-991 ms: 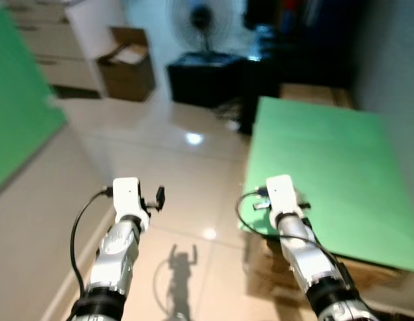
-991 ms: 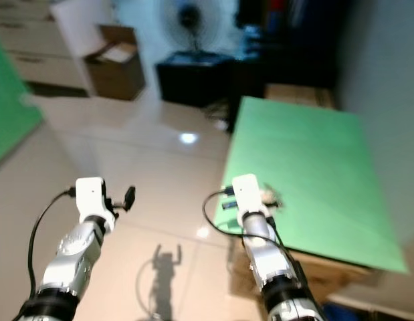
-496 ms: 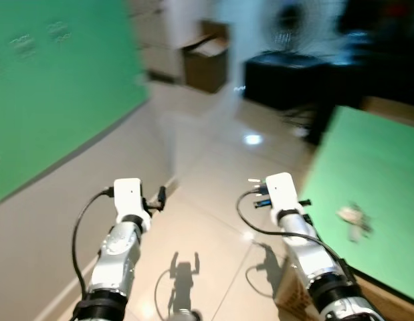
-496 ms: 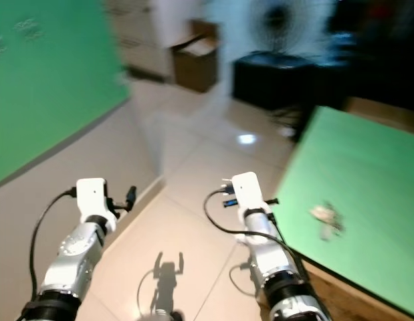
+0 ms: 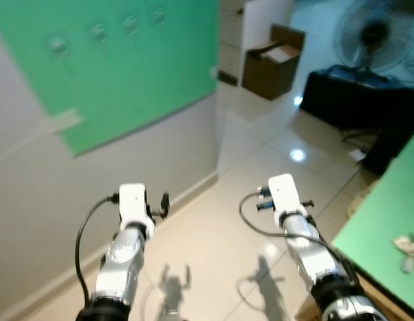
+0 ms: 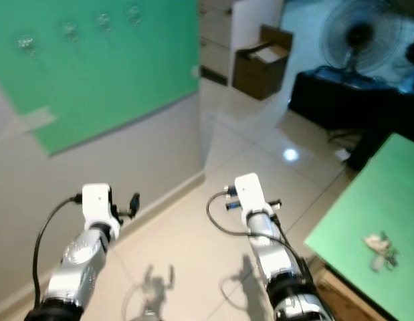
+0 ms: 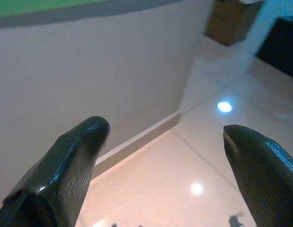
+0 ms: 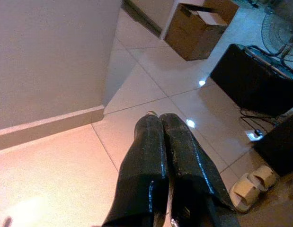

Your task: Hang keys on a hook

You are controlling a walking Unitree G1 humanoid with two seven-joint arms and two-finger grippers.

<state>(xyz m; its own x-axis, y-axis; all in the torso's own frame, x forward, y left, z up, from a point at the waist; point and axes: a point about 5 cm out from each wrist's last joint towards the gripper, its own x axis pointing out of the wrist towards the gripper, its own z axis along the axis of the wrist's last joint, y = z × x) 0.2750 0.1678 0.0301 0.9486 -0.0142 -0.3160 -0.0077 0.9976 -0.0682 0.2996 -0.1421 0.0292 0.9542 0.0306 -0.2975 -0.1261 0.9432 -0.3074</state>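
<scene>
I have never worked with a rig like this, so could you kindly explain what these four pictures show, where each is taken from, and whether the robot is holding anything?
This is a walking humanoid robot with two silver arms, each ending in two long black fingers. The two wide pictures come from the two eyes of a camera on its head, looking forward and down at one scene. In them you see the left gripper and the right gripper raised over a shiny tiled floor. On the wall to the robot's left hangs a green board with small hooks. On its right is a green table where other keys lie.

The other two pictures come from cameras on the wrists, looking along the fingers. The left fingers are spread apart with nothing between them; the right fingers are pressed together, seemingly on a key.
</scene>
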